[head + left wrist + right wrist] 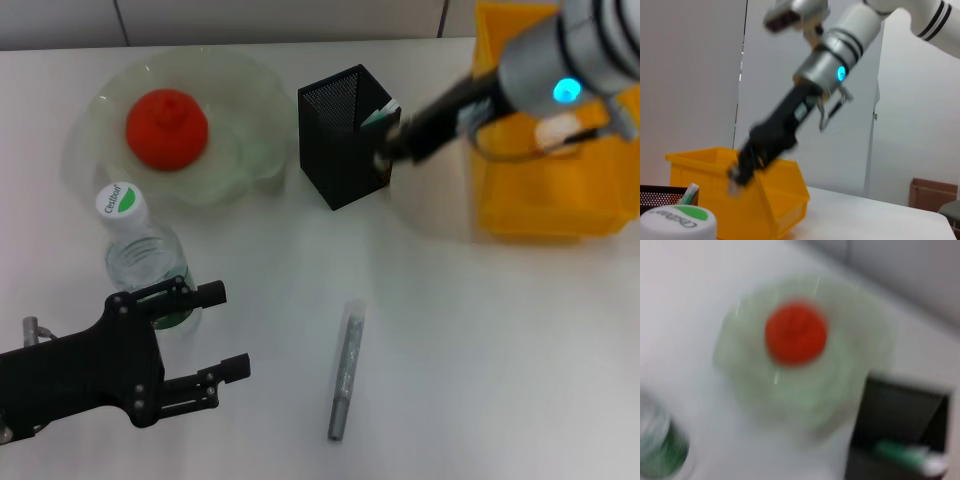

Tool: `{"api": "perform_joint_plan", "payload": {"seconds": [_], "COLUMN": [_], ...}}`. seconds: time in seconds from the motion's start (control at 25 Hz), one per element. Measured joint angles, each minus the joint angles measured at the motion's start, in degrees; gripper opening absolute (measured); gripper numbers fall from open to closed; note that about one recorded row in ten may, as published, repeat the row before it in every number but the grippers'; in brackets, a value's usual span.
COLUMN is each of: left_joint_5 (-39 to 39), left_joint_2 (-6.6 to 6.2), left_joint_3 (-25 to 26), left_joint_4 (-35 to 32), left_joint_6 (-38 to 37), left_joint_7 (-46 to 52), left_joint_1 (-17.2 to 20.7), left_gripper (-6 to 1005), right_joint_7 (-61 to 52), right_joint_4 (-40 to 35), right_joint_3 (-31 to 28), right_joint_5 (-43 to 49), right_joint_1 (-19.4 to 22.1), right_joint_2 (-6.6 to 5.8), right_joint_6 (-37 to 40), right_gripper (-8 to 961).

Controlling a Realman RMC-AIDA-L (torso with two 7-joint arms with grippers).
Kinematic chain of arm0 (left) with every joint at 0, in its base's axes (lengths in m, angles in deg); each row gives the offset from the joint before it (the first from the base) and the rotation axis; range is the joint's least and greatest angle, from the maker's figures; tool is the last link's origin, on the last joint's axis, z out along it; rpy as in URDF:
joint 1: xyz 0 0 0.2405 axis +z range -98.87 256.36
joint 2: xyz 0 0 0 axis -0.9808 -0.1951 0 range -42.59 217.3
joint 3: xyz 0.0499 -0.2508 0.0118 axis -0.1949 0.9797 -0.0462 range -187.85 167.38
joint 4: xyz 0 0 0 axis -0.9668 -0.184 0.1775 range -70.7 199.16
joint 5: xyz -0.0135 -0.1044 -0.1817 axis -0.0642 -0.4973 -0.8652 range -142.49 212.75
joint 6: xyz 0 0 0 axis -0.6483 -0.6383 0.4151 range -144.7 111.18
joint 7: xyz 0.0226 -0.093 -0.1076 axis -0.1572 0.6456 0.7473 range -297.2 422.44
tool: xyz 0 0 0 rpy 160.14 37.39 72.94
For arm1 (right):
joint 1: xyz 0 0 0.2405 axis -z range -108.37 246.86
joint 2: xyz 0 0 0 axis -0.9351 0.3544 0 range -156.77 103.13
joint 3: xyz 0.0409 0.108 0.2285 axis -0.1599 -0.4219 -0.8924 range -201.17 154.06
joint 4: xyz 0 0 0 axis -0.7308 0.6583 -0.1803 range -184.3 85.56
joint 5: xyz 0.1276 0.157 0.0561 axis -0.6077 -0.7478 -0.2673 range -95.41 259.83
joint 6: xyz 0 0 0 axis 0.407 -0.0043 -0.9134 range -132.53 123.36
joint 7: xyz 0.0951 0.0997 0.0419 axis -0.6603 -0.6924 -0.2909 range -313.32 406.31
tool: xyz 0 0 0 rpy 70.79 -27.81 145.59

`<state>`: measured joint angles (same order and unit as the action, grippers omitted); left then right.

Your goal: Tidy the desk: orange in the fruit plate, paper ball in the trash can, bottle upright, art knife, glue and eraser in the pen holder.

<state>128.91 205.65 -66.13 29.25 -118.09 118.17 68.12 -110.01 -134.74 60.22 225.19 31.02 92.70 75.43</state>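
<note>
From the head view, the orange [167,128] already sits in the fruit plate [250,90] and the bottle [140,255] stands upright beside the left gripper [228,330], whose fingers are spread and empty. The right gripper [385,155] hangs at the far rim of the pen holder [335,150], where a green-tipped item [380,112] pokes up; whether its fingers are apart or together I cannot tell. The art knife [346,370] lies alone on the desk [480,350], so it is left to do. The yellow trash can [545,215] is partly covered by the arm, and a paper ball shows inside. In the left wrist view, the bottle's cap [677,222] fills the near corner, with the bin and blurred right gripper [737,175] beyond. The right wrist view gives the orange [796,332] in the plate and the green-tipped item [900,452] in the holder, all smeared.
</note>
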Motion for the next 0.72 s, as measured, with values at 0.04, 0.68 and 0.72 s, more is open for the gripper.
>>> {"api": "perform_joint_plan", "payload": {"seconds": [0.04,0.68,0.72], "left_joint_5": [0.00,0.00,0.00], "left_joint_2": [0.00,0.09,0.08], "left_joint_3": [0.00,0.00,0.00], "left_joint_4": [0.00,0.19,0.21], "left_joint_6": [0.00,-0.09,-0.12], "left_joint_7": [0.00,0.00,0.00], "left_joint_1": [0.00,0.05,0.08], "left_gripper": [766,766,766], "right_joint_7": [0.11,15.04,15.04], "right_joint_4": [-1.00,19.84,20.22], "right_joint_3": [-1.20,-4.80,-4.79], "right_joint_5": [0.00,-9.29,-9.36], "right_joint_1": [0.02,-6.80,-6.88], "right_joint_2": [-0.01,-0.21,-0.20], "right_joint_6": [-0.57,-16.71,-16.78], "right_gripper": [264,282,283]}}
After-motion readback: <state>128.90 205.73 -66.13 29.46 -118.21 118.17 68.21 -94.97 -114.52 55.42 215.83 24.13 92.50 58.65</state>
